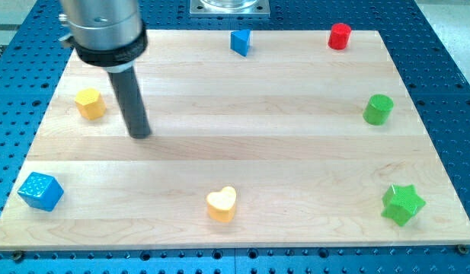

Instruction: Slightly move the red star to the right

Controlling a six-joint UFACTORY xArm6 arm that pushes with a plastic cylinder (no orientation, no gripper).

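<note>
My tip [140, 135] sits bare on the board just right of the yellow block [90, 103], touching nothing. The red block [340, 36] (a small cylinder) is far right, by the top edge.

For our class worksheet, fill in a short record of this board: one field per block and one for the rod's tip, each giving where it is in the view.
tip: right of the yellow block, apart from it
yellow block: left side
blue cube: bottom left
yellow heart: bottom middle
green star: bottom right
green cylinder: right edge
red block: top right
blue block: top middle
</note>
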